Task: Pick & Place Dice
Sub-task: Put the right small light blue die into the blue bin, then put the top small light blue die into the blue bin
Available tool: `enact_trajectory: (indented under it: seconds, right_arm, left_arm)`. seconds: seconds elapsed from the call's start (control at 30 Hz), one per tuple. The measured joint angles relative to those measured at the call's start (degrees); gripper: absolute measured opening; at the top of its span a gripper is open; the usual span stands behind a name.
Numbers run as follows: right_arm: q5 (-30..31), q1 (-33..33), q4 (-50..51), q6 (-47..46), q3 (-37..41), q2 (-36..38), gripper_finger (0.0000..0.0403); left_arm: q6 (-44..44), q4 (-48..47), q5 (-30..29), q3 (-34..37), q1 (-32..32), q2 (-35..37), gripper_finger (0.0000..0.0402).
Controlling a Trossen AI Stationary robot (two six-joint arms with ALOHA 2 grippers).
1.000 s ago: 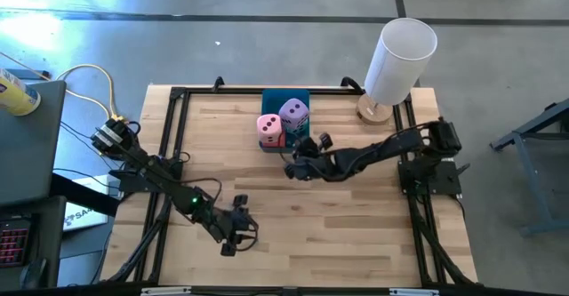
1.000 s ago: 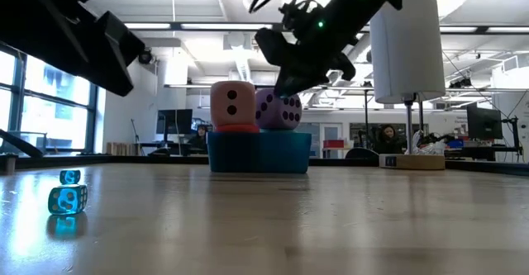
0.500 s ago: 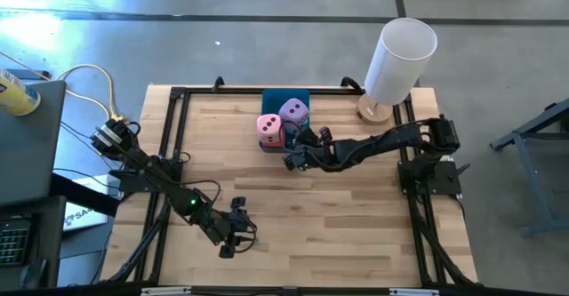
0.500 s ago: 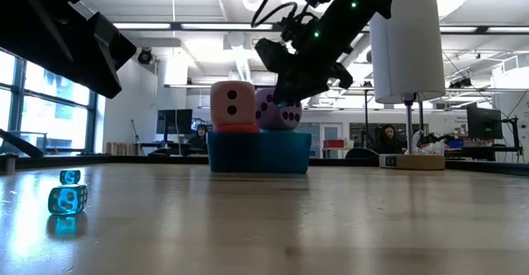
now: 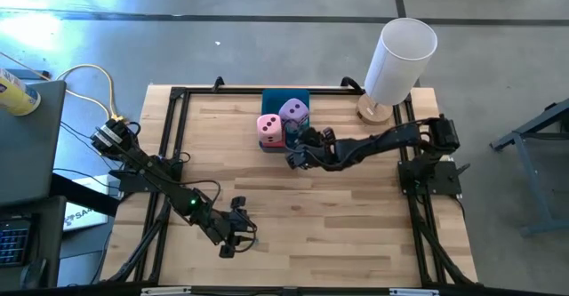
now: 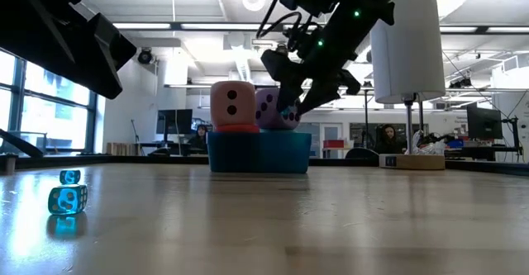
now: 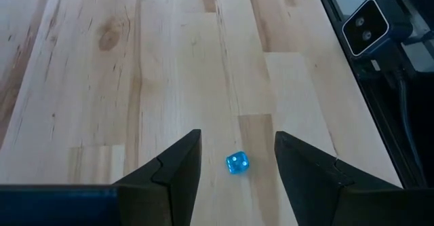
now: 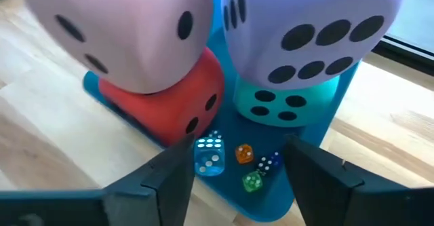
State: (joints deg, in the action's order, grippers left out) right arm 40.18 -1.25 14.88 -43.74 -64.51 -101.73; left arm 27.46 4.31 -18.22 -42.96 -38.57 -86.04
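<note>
My right tool (image 5: 300, 148) hangs open, a blue die still at its left finger, at the blue tray (image 8: 319, 144) by the surface's far edge. The pink die (image 8: 129, 29) sits on the red die (image 8: 178, 104), the lilac die (image 8: 305, 29) on the teal die (image 8: 285, 104). They look soft and light (I'd squeeze opposite flat faces). Small dice (image 8: 210, 157) crowd the tray floor. My left tool (image 7: 234, 178), open and empty, waits near the near edge.

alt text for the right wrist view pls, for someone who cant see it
Seen between the right gripper's open dark fingers, a blue tray holds four large soft dice: pink die on red die, purple die on teal die. Tiny dice, blue, orange, green and dark blue, lie in front.
</note>
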Motion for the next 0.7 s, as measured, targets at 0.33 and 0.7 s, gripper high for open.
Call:
enact_trajectory:
  seconds: [0.33, 0.7]
  right_arm:
    - [-1.9, 0.2, -0.2, -0.2, 0.0, -1.7, 0.0221]
    - [0.0, 0.5, -4.3, 0.5, -0.1, -6.7, 0.022]
  left_arm:
    - [0.0, 0.0, 0.0, 0.0, 0.0, 0.0, 0.0179]
    - [0.3, -0.2, 0.0, 0.0, 0.0, 0.0, 0.0179]
